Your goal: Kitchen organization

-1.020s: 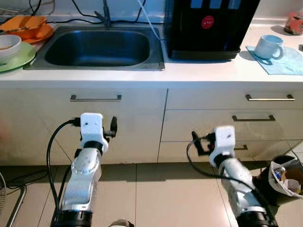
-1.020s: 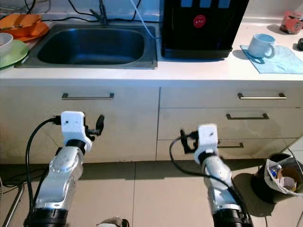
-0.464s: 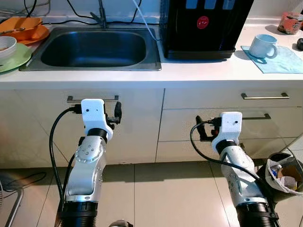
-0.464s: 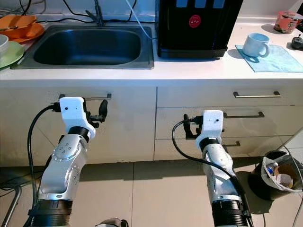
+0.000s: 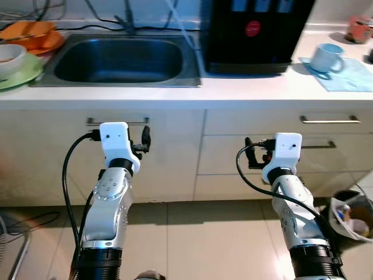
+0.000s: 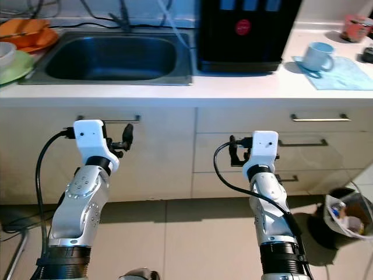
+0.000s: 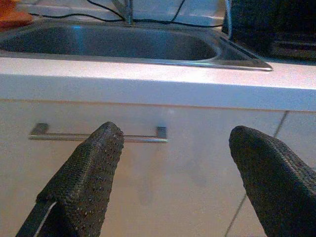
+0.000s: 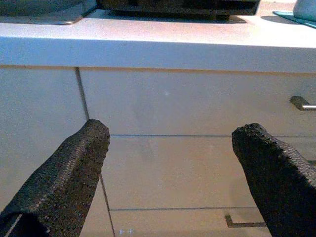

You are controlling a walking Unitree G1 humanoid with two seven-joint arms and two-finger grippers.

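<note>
Nearest the camera, both arms are raised in front of the cabinet fronts, below the counter edge. Left gripper (image 7: 170,163): fingers spread wide, empty, aimed at the bar handle (image 7: 98,136) of the door under the sink, not touching it. Right gripper (image 8: 173,168): likewise spread wide, empty, facing the drawer fronts (image 5: 280,122) right of that door; no contact.

Floor, right of the drawers: small bin (image 5: 352,216) with a bag and rubbish inside.

Counter, front to back. Steel sink (image 5: 125,58) appears empty. At the counter's left end: green plate (image 5: 26,73) carrying a white bowl (image 5: 11,55), orange dishes (image 5: 35,35) behind. Black appliance (image 5: 250,32) right of the sink. Toward the right end: pale mug (image 5: 327,57) on a blue cloth (image 5: 347,74), with a pink item (image 5: 358,26) at the back corner.

Progress, judged: nothing gripped, all cabinet fronts closed, dishes and mug still out. Organising seems barely begun; reaching the counter items or opening a door remains.
</note>
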